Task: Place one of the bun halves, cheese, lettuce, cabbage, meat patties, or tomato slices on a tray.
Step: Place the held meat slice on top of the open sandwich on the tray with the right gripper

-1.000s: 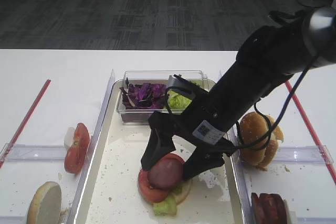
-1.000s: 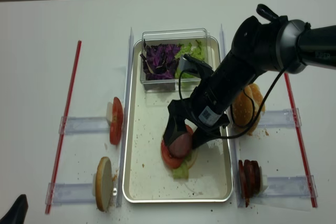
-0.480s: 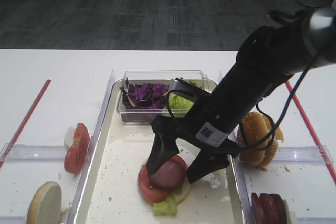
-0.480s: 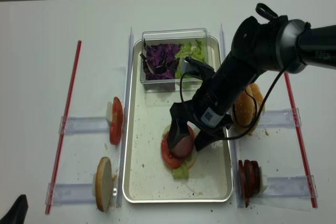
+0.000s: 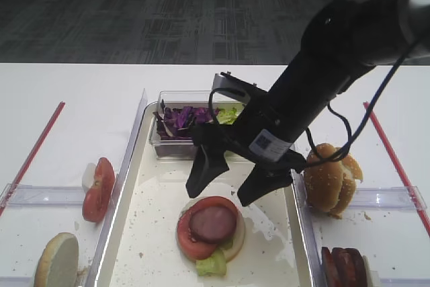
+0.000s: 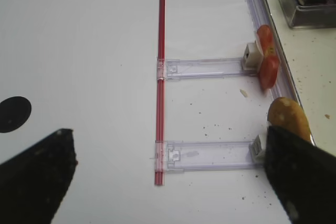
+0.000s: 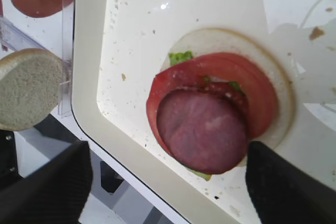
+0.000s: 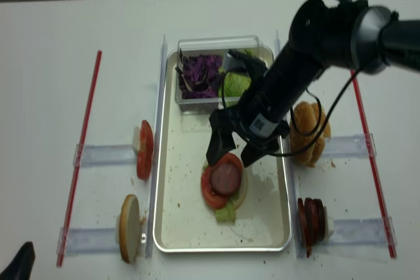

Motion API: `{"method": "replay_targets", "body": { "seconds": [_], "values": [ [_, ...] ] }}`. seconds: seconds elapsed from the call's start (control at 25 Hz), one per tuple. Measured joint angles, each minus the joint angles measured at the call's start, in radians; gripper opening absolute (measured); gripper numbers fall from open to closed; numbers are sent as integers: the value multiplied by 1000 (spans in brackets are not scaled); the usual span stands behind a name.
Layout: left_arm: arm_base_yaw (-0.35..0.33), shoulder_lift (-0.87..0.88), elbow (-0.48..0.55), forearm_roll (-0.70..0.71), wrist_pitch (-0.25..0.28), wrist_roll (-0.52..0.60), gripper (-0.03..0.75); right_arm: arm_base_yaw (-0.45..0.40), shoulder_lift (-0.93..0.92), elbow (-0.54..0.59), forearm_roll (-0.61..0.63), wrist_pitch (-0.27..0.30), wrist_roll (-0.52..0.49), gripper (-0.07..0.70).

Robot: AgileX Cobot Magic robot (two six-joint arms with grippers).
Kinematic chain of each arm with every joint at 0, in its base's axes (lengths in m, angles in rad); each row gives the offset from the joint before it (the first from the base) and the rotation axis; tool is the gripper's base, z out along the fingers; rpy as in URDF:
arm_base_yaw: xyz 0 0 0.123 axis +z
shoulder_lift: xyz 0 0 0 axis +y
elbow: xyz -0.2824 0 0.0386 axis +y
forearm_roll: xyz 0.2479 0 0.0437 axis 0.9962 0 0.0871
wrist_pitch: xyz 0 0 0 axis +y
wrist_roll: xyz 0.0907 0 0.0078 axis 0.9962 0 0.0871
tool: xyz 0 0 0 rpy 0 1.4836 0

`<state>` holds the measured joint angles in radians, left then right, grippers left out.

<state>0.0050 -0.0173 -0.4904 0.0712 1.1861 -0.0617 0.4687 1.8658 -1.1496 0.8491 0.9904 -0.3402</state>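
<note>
The right gripper (image 5: 232, 178) hangs above the tray (image 5: 134, 233) with its jaws wide apart and nothing between them, so I judge the meat patty (image 5: 213, 224) is already placed. The patty lies flat on a tomato slice (image 5: 191, 236), which sits on lettuce (image 5: 211, 265) and a bun half (image 7: 273, 61), stacked like a burger. The left gripper (image 6: 168, 182) waits over the table with jaws apart, empty.

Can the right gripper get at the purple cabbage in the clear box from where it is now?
Probably yes. The right gripper hangs open over the tray, holding nothing, and the cabbage lies uncovered in the clear box just beyond it.
</note>
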Motion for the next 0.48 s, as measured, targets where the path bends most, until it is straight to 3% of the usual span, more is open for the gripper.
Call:
{"method": "replay_targets", "body": {
  "seconds": [0.48],
  "values": [
    [0,0,0,0,0,0,671,0,-73,-70,-40,60,52,603]
  ]
}}
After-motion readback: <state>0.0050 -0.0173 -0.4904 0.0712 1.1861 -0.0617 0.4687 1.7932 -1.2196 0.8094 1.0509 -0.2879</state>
